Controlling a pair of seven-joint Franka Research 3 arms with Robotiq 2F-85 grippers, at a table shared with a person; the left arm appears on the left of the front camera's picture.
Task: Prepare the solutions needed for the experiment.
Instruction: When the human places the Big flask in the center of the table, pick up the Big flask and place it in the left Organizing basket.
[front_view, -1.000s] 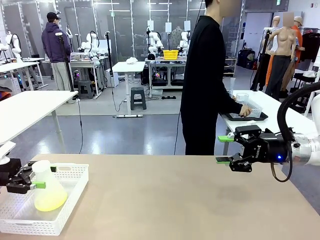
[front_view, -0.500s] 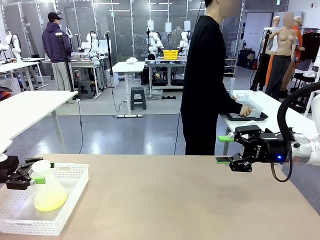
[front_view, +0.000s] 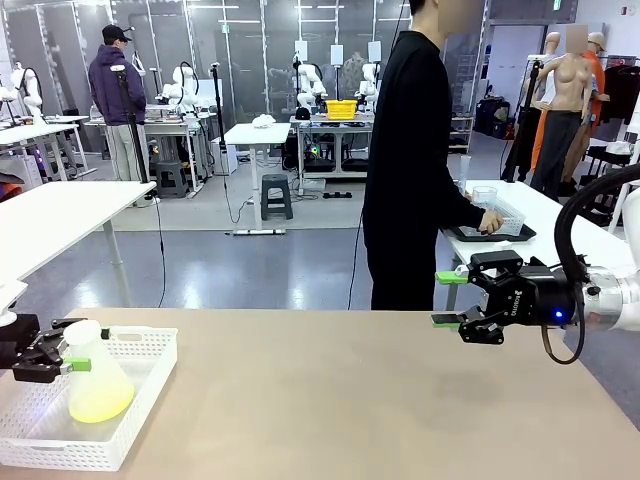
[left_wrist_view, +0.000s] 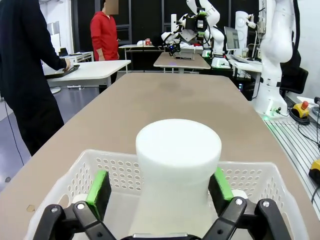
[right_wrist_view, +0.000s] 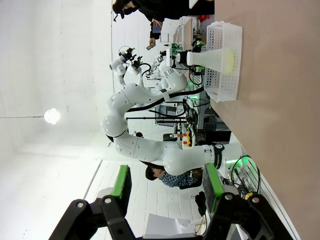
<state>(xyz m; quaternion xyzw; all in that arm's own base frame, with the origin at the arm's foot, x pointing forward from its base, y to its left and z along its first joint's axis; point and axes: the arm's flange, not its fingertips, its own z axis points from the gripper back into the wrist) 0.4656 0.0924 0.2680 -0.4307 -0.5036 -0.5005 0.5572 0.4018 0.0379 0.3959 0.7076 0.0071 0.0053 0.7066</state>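
Observation:
A frosted white conical flask (front_view: 92, 375) stands in a white perforated basket (front_view: 140, 425) at the table's front left. The solutions (front_view: 100, 403) show as a shallow yellow-green layer in the flask's bottom. My left gripper (front_view: 68, 350) is open, its green pads (left_wrist_view: 98, 187) standing on either side of the flask's neck (left_wrist_view: 178, 150), with a gap on the left side. Far to the right, my right gripper (front_view: 450, 298) hangs open above the table, holding nothing. Its wrist view looks across to the basket (right_wrist_view: 231, 82) and the solutions (right_wrist_view: 229, 57).
A person in black (front_view: 405, 170) stands at the table's far edge, turned toward a side table, one hand on a dark tray (front_view: 490, 232) of clear labware. The brown tabletop (front_view: 350, 400) stretches bare between basket and right gripper.
My left gripper has hardly moved at the flask's neck. The flask stays in the basket. The right arm has not moved.

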